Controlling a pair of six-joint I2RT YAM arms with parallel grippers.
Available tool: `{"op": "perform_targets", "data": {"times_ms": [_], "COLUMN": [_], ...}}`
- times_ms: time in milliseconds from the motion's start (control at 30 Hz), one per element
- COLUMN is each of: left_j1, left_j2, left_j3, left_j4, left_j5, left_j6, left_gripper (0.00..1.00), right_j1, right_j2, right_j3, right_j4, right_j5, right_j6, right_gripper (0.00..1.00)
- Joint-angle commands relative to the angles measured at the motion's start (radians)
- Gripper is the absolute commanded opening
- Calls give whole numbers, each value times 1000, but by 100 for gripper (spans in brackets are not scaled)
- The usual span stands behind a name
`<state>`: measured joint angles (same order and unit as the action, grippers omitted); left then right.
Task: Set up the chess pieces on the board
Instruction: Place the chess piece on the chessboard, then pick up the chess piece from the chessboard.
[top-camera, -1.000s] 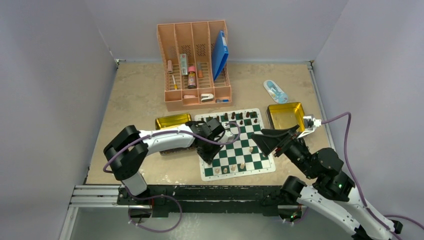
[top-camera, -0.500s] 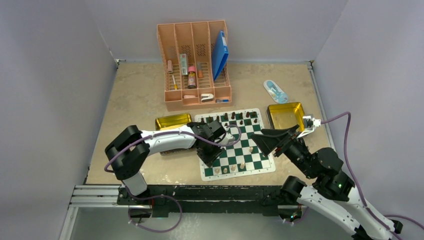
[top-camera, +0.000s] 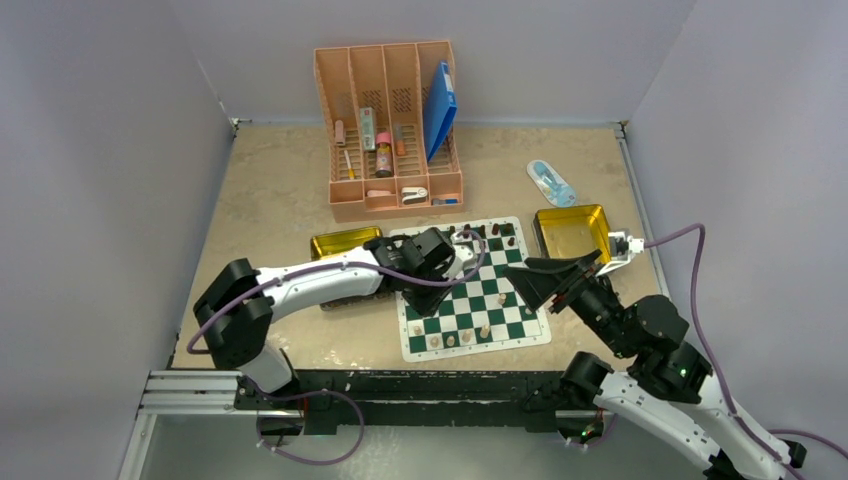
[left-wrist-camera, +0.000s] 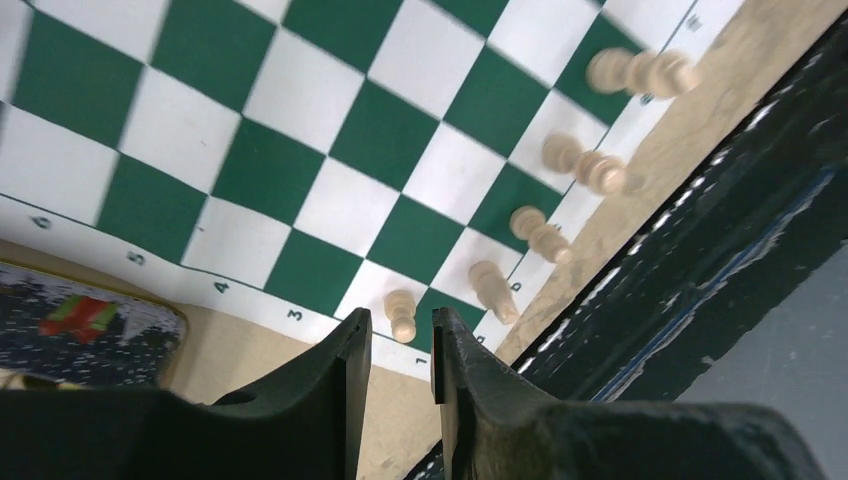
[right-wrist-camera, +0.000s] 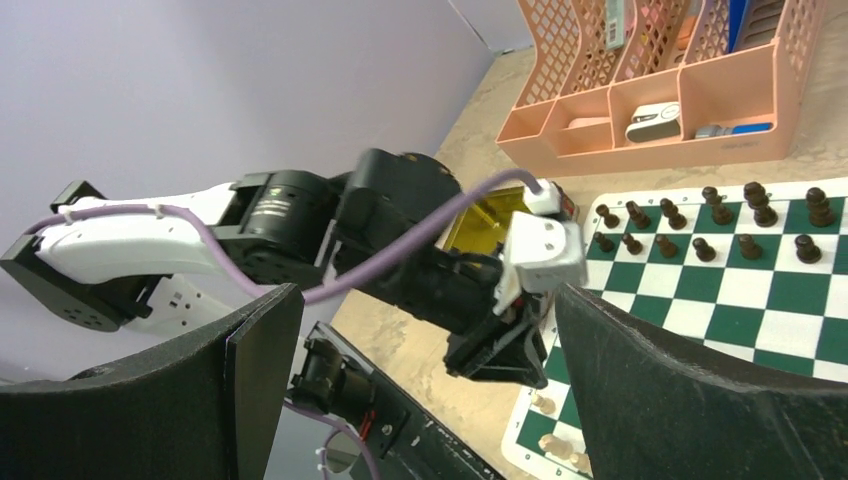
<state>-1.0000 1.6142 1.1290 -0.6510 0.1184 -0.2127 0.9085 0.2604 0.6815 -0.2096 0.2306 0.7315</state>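
The board (top-camera: 503, 303), green-and-white checks inside a white border, lies flat mid-worktop (top-camera: 270, 200). Pale tan chess pieces (left-wrist-camera: 585, 170) stand along its near edge, dark brown pieces (right-wrist-camera: 712, 205) in 2 far rows. Over its left side the left tool (left-wrist-camera: 400, 332) is narrowly parted and empty. The right tool (right-wrist-camera: 425, 300) gapes wide, also empty.

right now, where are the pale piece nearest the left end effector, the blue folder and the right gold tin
pale piece (left-wrist-camera: 401, 312), left wrist view, on its body
blue folder (top-camera: 438, 105), top view, on its flat cover
right gold tin (top-camera: 570, 230), top view, on its bare floor
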Motion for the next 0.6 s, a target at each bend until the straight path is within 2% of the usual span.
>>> {"op": "perform_targets", "data": {"times_ms": [0, 167, 567], "left_j1": [-3, -3, -64], "left_j2": [-83, -32, 329], "left_j3": [85, 180, 475], "left_j4": [105, 149, 214], "left_j5": [-30, -11, -54], "left_j6": [-27, -15, 25], "left_gripper": [28, 28, 28], "right_j1": [3, 3, 2], "right_j2": [-19, -16, -5], "right_j3": [97, 186, 329], "right_j4": [-14, -60, -150], "right_j5": [46, 64, 122], "right_j6": [-32, -88, -153], "right_gripper": [97, 98, 98]}}
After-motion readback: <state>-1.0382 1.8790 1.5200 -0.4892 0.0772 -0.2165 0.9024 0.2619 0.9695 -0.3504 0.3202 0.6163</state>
